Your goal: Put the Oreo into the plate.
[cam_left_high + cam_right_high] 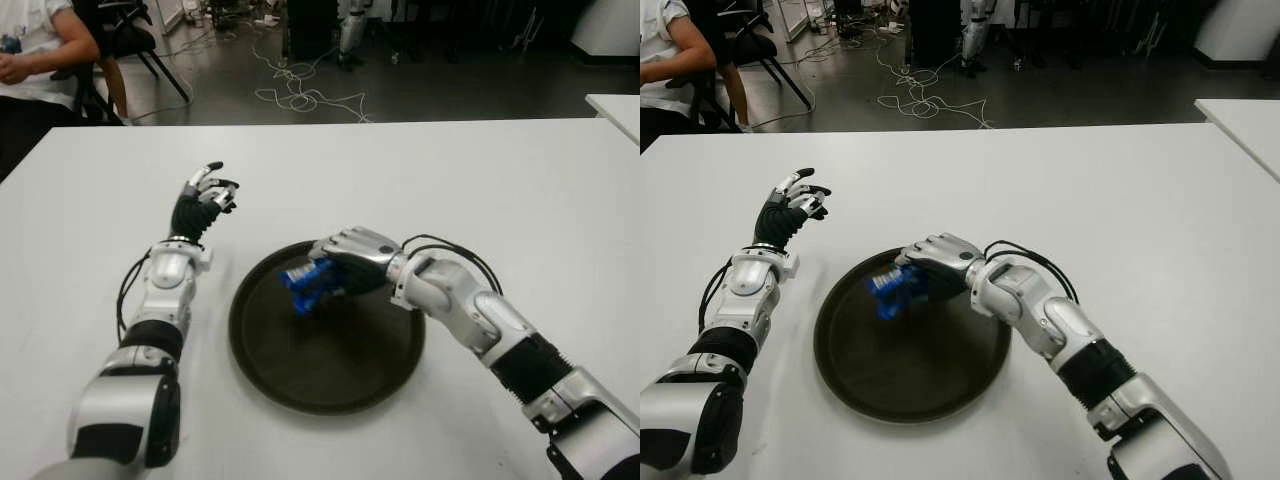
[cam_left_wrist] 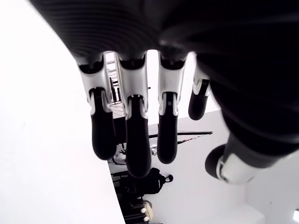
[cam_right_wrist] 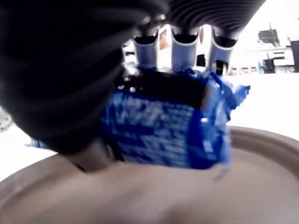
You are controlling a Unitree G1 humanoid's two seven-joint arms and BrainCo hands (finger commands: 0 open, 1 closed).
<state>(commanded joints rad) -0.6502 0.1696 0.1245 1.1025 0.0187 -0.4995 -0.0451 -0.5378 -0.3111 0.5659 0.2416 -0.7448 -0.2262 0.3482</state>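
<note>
A white desk (image 1: 480,180) fills the foreground, with a dark floor behind it strewn with loose cables (image 1: 300,90). At the far left a seated person (image 1: 30,50) in a white top shows at the desk's corner. The left hand (image 1: 203,200) is raised above the desk to the left of the plate, its fingers (image 2: 133,140) loosely extended and apart, holding nothing. In the middle lies a round dark plate (image 1: 330,385). Over the plate's far rim, the right hand (image 1: 345,265) reaches in from the right, its fingers clamped on the blue Oreo (image 1: 305,285) packet. In the right wrist view the packet (image 3: 173,128) hangs just above the plate's surface, apparently not touching it.
</note>
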